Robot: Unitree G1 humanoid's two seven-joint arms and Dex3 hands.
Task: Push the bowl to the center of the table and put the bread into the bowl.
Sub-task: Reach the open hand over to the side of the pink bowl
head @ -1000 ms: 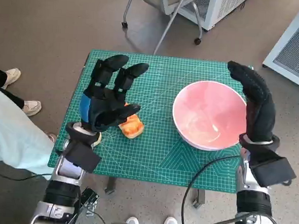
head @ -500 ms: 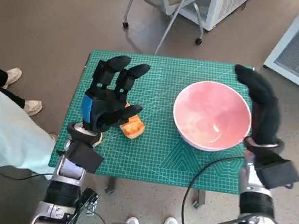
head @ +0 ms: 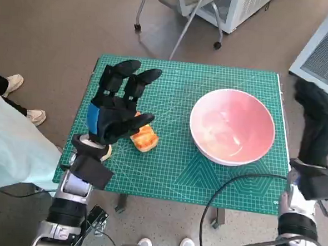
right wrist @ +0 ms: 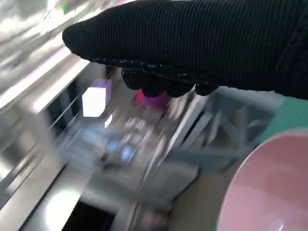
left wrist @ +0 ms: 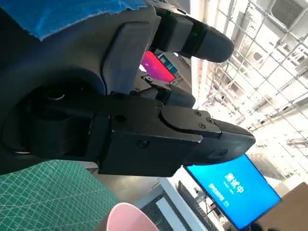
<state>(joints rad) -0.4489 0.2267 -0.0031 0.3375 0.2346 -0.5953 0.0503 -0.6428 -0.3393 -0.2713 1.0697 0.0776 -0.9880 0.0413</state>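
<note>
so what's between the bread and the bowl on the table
Only bare green mat, seen in the head view. The bread and the pink bowl lie apart with nothing between them.

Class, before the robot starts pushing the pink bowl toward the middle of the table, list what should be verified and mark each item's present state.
1. Pink bowl upright on the green mat: ok.
2. Bowl at table center: not ok, it sits toward the right.
3. Right hand touching the bowl's rim: not ok, it is off to the side.
4. Bread clear of the bowl's path: ok.
5. Left hand holding the bread: cannot tell.
</note>
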